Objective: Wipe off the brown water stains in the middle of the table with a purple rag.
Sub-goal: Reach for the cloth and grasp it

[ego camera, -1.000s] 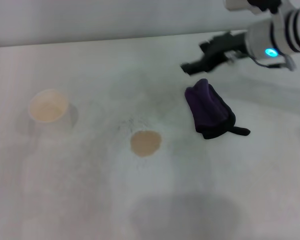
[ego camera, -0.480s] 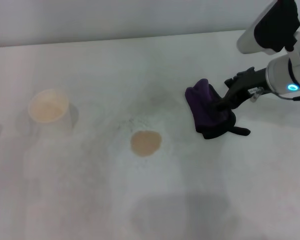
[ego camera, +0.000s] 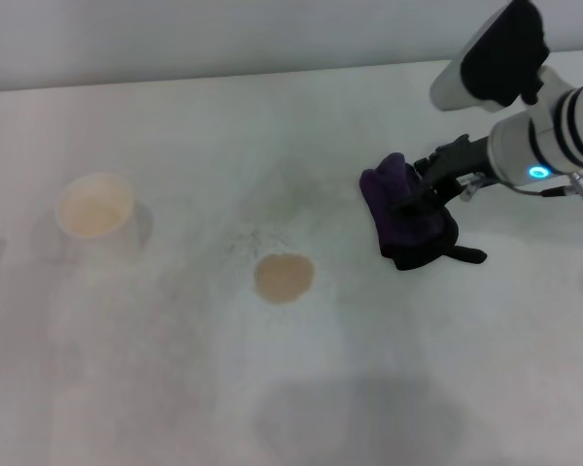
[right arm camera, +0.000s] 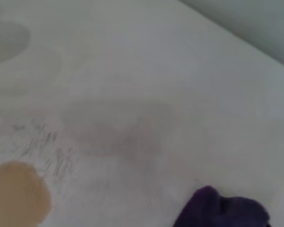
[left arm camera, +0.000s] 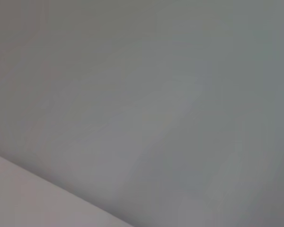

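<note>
Looking at the desk (ego camera: pixel 301 388) first: big white matte top, faint grey smudges and scratchy marks near the middle, so plenty of open room for wiping. Right arm next, reaching in from the right with the right end effector (ego camera: pixel 416 197) down on the rag, probably lined up for a pickup. It's not clenched on the cloth, fingers still wide open, dark against the fabric. Purple rag (ego camera: pixel 405 216) sitting as a crumpled lump right of centre, short black tail poking out toward the right, well apart from the spill, so needs carrying over before any wiping happens. Paper cup (ego camera: pixel 95 206) standing far off on the left, tan inside, likely where the spill came from. Brown stain (ego camera: pixel 283 277) smallest of the lot, roundish flat patch near the middle, untouched so far. Left end effector nowhere in sight, its wrist camera showing only blank grey, seemingly parked.
</note>
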Robot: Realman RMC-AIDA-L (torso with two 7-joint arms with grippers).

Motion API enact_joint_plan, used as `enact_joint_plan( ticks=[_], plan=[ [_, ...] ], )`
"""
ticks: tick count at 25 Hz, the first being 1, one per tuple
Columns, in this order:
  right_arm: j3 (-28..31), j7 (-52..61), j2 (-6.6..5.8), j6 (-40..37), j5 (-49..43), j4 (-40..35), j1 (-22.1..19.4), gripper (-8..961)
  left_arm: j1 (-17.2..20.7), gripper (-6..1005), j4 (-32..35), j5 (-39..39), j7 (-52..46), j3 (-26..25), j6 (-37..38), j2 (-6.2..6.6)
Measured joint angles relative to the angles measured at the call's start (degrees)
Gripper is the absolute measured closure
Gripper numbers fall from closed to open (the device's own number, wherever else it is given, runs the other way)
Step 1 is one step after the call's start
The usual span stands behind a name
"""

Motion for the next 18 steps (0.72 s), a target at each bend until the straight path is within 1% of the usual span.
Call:
enact_joint_plan(
  ticks=[5,11,18],
  plan=[
    [-0.93,-0.01,-0.05,-0.77,-0.01,1.93,1.05,157,-0.13,110,0.01,-1.04,-0.02,0.0,0.0,0.0],
    [-1.03,0.0,-0.17,-1.43,-0.49,2.88,1.14,393,-0.35,110,0.03,-1.13,-0.04,0.0,0.0,0.07],
    [-1.04,0.07,-0.32,-1.48,-1.54,3.76,1.42,703,-0.26,110,-0.06,-1.14,-0.05,0.01,0.01,0.08]
  ],
)
